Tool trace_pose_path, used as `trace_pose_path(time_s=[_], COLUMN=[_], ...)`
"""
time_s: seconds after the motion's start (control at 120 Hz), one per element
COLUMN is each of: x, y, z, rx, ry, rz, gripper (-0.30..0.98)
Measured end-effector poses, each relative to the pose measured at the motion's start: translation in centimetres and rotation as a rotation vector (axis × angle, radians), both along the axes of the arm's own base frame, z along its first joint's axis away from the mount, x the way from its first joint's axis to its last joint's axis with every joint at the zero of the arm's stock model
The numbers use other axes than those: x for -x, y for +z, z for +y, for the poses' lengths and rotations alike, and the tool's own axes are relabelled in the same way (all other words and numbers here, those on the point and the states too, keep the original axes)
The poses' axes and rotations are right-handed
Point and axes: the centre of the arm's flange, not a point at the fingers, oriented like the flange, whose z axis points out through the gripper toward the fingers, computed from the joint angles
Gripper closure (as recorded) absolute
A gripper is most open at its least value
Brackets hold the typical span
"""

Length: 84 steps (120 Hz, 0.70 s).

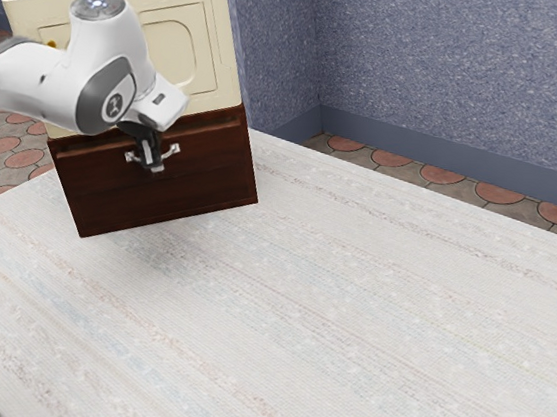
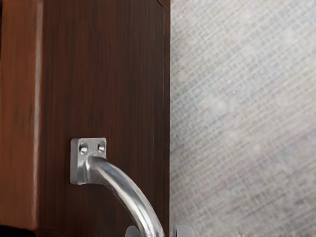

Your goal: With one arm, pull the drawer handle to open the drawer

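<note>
Drawer handle (image 2: 123, 188), curved, shiny metal

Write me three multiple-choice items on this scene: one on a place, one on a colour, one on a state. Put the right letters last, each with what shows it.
1. Where is the gripper?
A) Down on the tabletop
B) At the handle
C) Against the wall

2. What colour is the cabinet section above the drawer front?
A) Cream
B) Bright green
C) Black

3. What state is the handle's mounting plate in?
A) Snapped in two
B) Dangling loose
C) Seated on the drawer front

Key:
1. B: the exterior view shows the gripper reaching to the middle of the handle.
2. A: its pale, creamy panel stands above the dark brown front in the exterior view.
3. C: the wrist view shows the plate whole and upright against the brown wood.
</note>
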Motion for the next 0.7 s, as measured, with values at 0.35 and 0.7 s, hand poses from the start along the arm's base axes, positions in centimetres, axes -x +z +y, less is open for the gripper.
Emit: trace_pose_path(time_s=[0.35, 0.7], x=[2.9, 5.1], y=[0.7, 0.3], z=[-3.6, -5.2], rx=[-0.002, 0.022], ry=[-0.05, -0.03], rz=[-0.031, -0.044], gripper=[0.78, 0.79])
